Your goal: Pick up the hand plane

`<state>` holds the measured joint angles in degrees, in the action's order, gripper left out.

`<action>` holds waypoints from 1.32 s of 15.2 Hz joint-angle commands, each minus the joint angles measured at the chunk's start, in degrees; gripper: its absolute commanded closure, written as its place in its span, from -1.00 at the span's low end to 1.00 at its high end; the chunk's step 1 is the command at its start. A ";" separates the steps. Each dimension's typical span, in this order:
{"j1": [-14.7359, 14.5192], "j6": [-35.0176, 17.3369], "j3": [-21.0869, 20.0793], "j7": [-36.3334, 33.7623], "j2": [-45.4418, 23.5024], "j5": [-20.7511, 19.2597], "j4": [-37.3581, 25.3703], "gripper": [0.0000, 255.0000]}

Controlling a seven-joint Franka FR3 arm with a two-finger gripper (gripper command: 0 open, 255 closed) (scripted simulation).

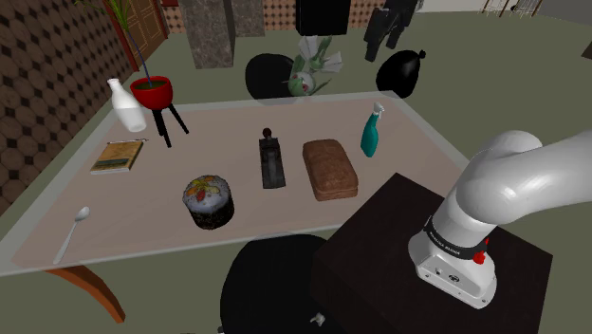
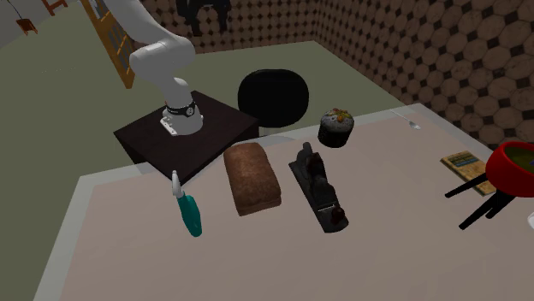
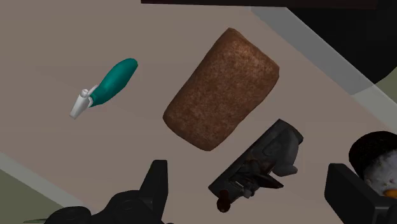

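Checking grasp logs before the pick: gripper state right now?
Gripper: open, jaws apart, holding nothing. The hand plane lies beyond them, not gripped.

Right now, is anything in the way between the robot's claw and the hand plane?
No, nothing visible is. The open gripper hangs above the hand plane, which lies bare on the table, apart from the brown loaf beside it.
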<state>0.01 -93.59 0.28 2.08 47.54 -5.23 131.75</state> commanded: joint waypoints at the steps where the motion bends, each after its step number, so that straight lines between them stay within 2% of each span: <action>1: 0.00 0.00 0.00 0.00 0.00 0.00 0.00 -1.00; 10: 0.63 -10.53 -4.22 -7.94 -17.41 0.81 -1.94 -1.00; 20: 1.22 -18.06 -7.51 -16.70 -39.71 -0.89 -11.01 -1.00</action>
<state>1.28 -111.15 -6.88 -13.53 9.92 -5.92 121.70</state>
